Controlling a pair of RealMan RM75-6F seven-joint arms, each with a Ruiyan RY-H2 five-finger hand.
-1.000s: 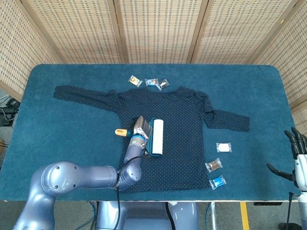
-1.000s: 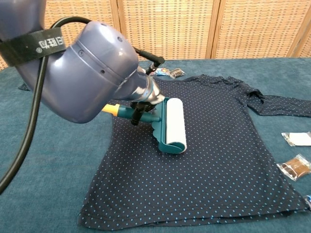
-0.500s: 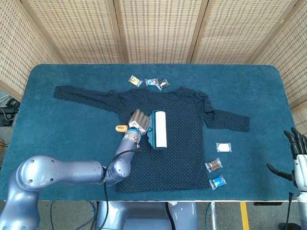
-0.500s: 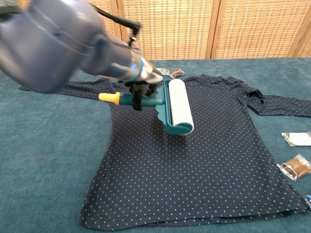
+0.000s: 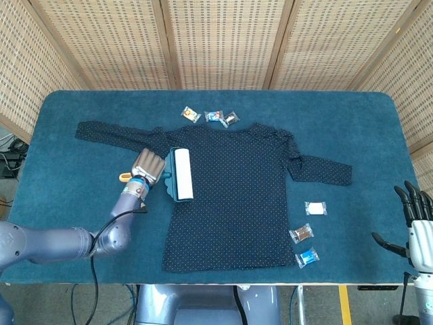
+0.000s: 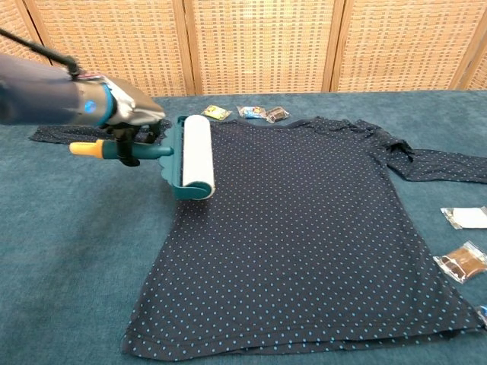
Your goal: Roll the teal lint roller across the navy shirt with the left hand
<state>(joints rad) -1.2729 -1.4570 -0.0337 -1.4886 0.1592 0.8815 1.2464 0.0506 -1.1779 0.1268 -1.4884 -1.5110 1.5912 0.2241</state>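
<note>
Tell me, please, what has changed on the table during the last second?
The left hand, still holding the lint roller, has drawn it leftward across the navy shirt to its left edge. The shirt, the small packets and the open right hand stayed as they were.

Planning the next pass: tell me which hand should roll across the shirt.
Left. The left hand already grips the lint roller at the shirt's edge; the right hand sits off the table, empty.

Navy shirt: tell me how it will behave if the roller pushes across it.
The navy shirt lies thin and flat, so it is probably floppy and may bunch near its edge, where the lint roller sits. The textured table cover beneath likely limits sliding.
</note>
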